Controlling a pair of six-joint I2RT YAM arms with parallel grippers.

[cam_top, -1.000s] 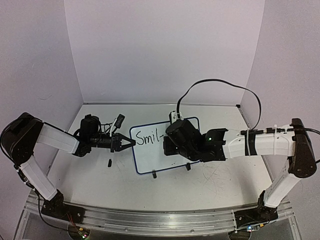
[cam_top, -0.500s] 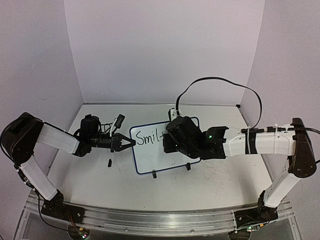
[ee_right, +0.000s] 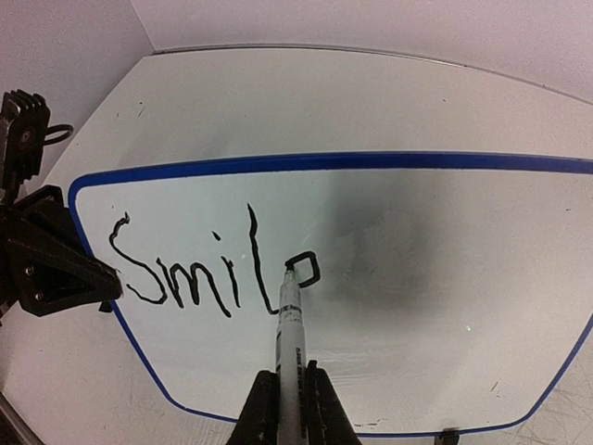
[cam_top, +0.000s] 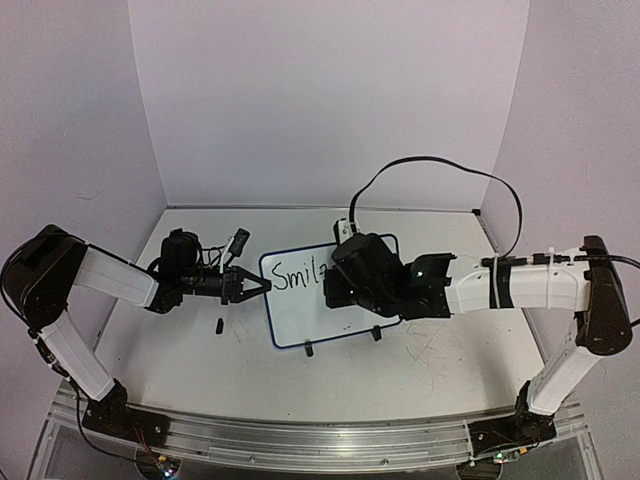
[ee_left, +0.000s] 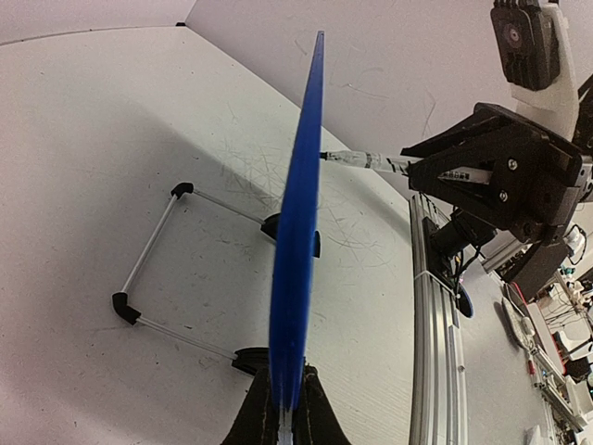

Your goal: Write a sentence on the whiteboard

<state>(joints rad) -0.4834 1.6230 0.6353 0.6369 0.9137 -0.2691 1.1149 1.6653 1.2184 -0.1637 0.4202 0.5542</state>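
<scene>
The whiteboard (cam_top: 305, 318), white with a thin blue rim, stands tilted at the table's middle. My left gripper (cam_top: 262, 284) is shut on its left edge; in the left wrist view the blue rim (ee_left: 298, 232) runs edge-on up from between the fingers (ee_left: 287, 413). My right gripper (ee_right: 287, 385) is shut on a white marker (ee_right: 289, 324), its tip touching the board. The sentence (ee_right: 185, 273) reads "Smil" in black with a small closed loop at the tip; from above the lettering (cam_top: 298, 274) sits on the board's upper left, beside the right wrist (cam_top: 365, 275).
A small black cap (cam_top: 218, 325) lies on the table left of the board. Two black clip feet (cam_top: 308, 349) stand at the board's near edge, and a wire stand (ee_left: 153, 260) behind it. Grey scribble marks (cam_top: 440, 350) cover a small part of the tabletop.
The marker has drawn a small closed loop after "Smil", with the right wrist shifting slightly over the board. The left gripper and the board have not moved.
</scene>
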